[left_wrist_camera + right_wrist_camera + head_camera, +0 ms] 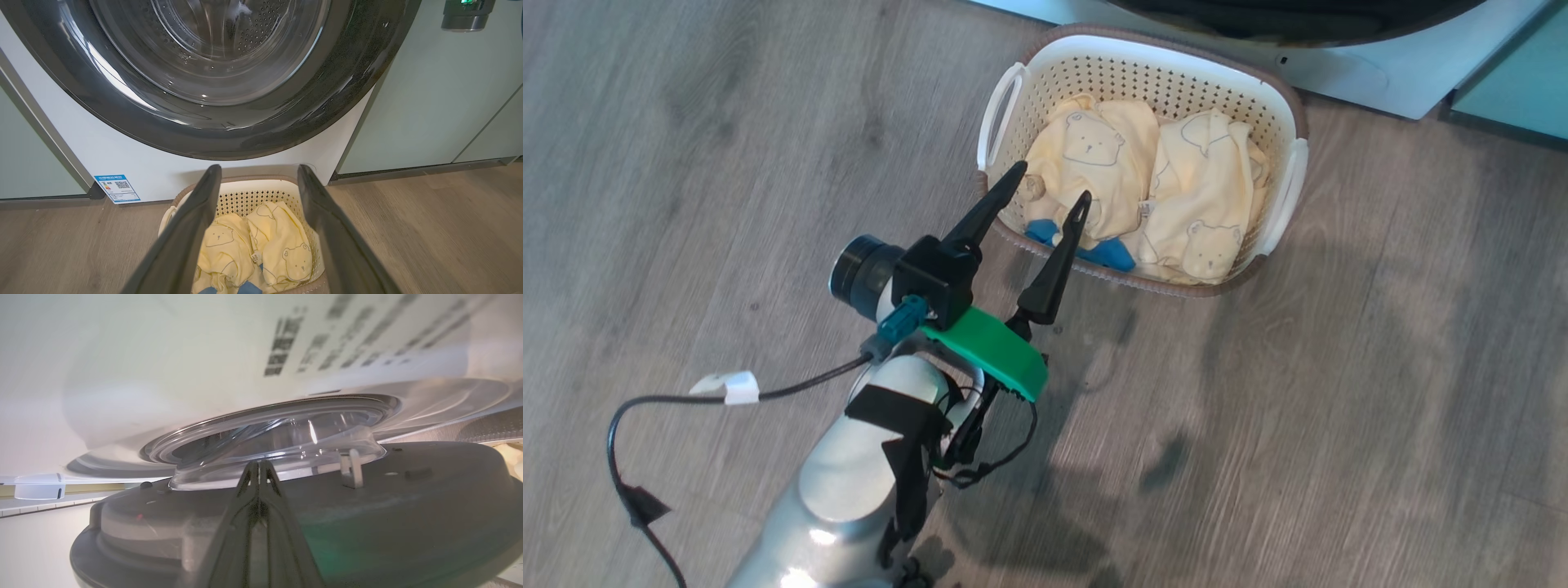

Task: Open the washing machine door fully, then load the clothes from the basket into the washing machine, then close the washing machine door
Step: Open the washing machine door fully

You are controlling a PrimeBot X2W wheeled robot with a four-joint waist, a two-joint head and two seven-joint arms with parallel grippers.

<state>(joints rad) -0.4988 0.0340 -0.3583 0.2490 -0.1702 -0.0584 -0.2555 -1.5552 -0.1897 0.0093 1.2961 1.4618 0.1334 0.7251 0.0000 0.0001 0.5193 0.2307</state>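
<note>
Yellow bear-print clothes (1143,192) in cream basket (1176,77), my left end effector (1053,183) spread wide over its rim, left wrist view adds glossy black washing machine door (122,110) behind, my right end effector (258,465) closed at its glass (278,445)

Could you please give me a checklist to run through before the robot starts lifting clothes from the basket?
1. Large round glossy black-rimmed washing machine door fully open: not ok; its front faces the left wrist camera, ajar at most.
2. Left gripper jaws open: ok, pointing at the cream perforated plastic basket.
3. Right gripper jaws shut: ok, by the door's grey inner face; contact cannot tell.
4. Two pale yellow bear-print clothes inside basket: ok.
5. Basket upright before the white washing machine: ok.
</note>
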